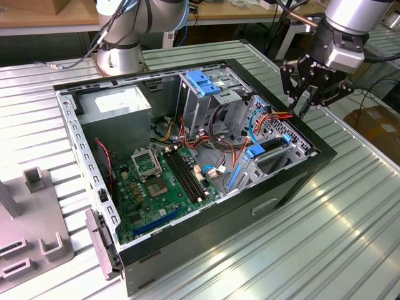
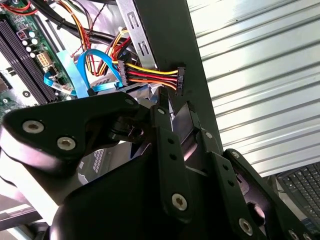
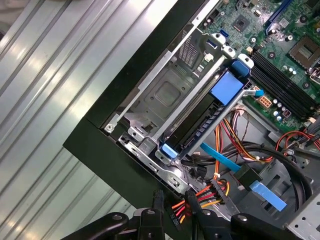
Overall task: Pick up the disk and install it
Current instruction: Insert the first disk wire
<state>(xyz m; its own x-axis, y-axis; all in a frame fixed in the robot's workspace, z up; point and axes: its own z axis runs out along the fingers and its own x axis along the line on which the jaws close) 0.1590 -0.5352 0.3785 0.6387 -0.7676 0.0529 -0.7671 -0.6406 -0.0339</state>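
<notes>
The disk (image 3: 196, 128) lies in the drive bay at the front corner of the open computer case (image 1: 294, 181), a dark slab between blue plastic ends. In the exterior view the disk (image 1: 274, 147) sits low at the case's right end. My gripper (image 1: 302, 109) hangs just above that end of the case, over its black rim. In both wrist views the gripper (image 3: 175, 196) (image 2: 175, 104) is open by a narrow gap and grips nothing. A black power connector (image 2: 179, 80) on red, yellow and orange wires hangs right beside the fingertips.
A blue latch (image 1: 203, 81) tops the metal cage at the back. The grey power supply (image 1: 115, 103) fills the rear left corner, and the green motherboard (image 1: 162, 181) covers the floor. Loose cables (image 1: 219, 147) cross the middle. A grey fixture (image 1: 28, 231) stands at the exterior view's left.
</notes>
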